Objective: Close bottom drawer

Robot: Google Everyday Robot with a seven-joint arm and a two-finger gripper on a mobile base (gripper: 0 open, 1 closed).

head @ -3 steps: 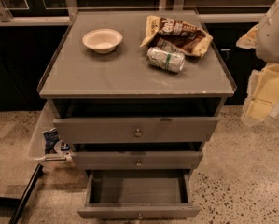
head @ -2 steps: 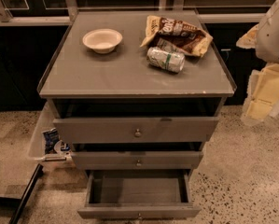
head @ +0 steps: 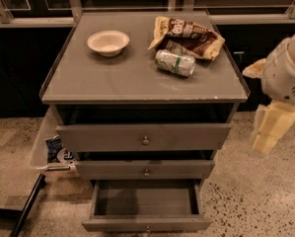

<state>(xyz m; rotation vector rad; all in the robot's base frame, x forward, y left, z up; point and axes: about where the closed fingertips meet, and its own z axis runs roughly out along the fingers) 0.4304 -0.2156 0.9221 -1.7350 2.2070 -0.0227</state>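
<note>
The claw (head: 264, 141) is hanging lower and a touch nearer the cabinet than a second ago, while the three drawers, and everything on the counter (head: 112, 80), are sitting as they were. The bottom drawer (head: 146, 201) is standing pulled well out at the foot of the cabinet, its shallow grey box open to view and its small knob (head: 147, 228) at the lower edge of the frame. The middle drawer (head: 176, 169) and the top drawer (head: 186, 136) above it are each jutting out a little. The white arm (head: 285, 68) is reaching in from the right edge, off the counter's right front corner, with the pale claw pointing down and well apart from every drawer; it is wide open. A bowl (head: 108, 42), a can (head: 174, 62) on its side and a snack bag (head: 189, 33) are lying on the counter.
</note>
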